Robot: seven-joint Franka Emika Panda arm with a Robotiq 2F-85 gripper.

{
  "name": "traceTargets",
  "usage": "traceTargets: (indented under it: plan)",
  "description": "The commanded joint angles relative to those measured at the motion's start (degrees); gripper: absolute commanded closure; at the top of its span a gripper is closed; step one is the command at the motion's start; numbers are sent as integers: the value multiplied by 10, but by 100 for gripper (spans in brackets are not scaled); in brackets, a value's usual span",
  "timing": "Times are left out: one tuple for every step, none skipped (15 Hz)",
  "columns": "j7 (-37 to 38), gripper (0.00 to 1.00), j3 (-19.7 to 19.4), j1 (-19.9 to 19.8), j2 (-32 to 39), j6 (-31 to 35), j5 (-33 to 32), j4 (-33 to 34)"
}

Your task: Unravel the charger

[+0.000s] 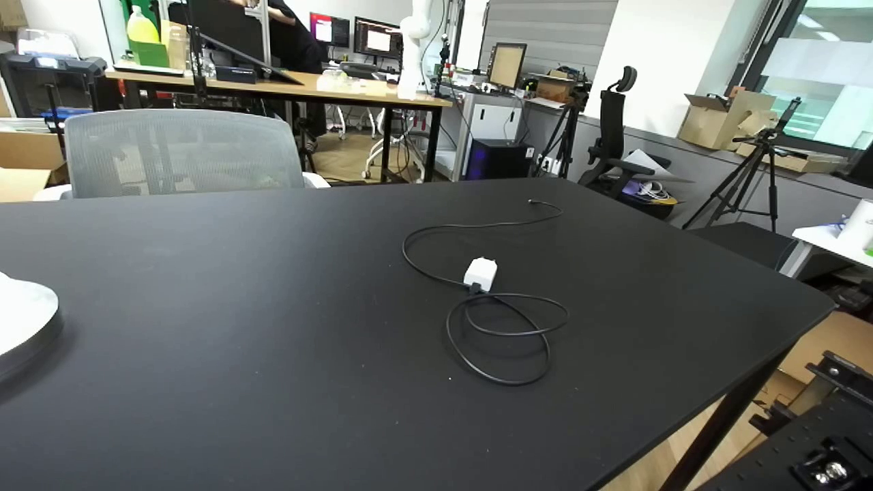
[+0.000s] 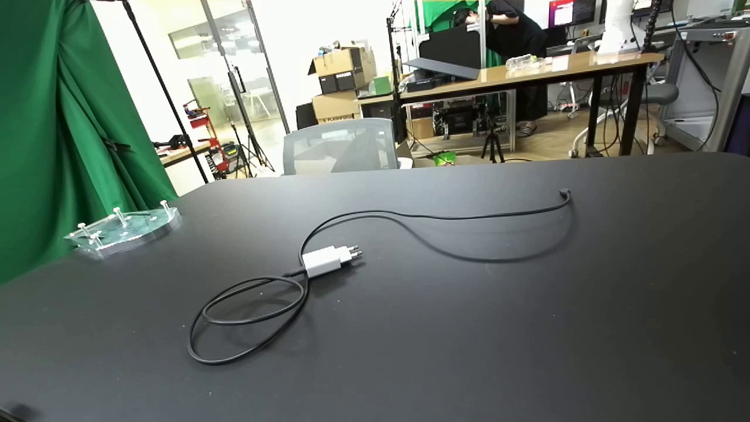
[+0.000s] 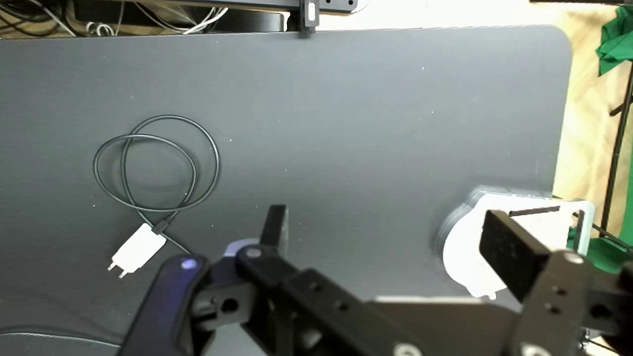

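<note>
The charger is a white plug adapter with a black cable. The adapter lies on the black table in both exterior views, and at the left in the wrist view. The cable forms two overlapping loops beside the adapter. From there it runs under or beside the adapter in a long curve to its free end. In an exterior view, a shadow apart from the cable suggests this stretch is raised off the table. My gripper is open and empty, to the right of the charger in the wrist view.
A clear plate with upright bolts lies near a table edge; it shows bright white in the wrist view. A grey mesh chair stands behind the table. A green curtain hangs at one side.
</note>
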Motion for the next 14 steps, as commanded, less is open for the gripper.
traceTargets:
  plan:
    - [-1, 0, 1, -2, 0, -2, 1, 1]
    - [-1, 0, 1, -2, 0, -2, 1, 1]
    - [-1, 0, 1, -2, 0, -2, 1, 1]
    - [6, 0, 2, -8, -4, 10, -1, -4]
    - [15, 0, 1, -15, -10, 20, -4, -12]
    - [17, 0, -4, -20, -13, 27, -1, -18]
    - [24, 0, -9, -30, -21, 40, -1, -30]
    - [28, 0, -15, -39, -26, 48, 1, -40]
    - [34, 0, -22, -52, -34, 56, -1, -55]
    - [40, 0, -30, -64, -40, 60, -1, -69]
    - [44, 0, -38, -77, -46, 65, -2, -82]
    - [44, 0, -50, -92, -54, 67, -1, -97]
    - [45, 0, -62, -104, -59, 68, 1, -110]
    - [43, 0, -76, -119, -64, 65, 3, -123]
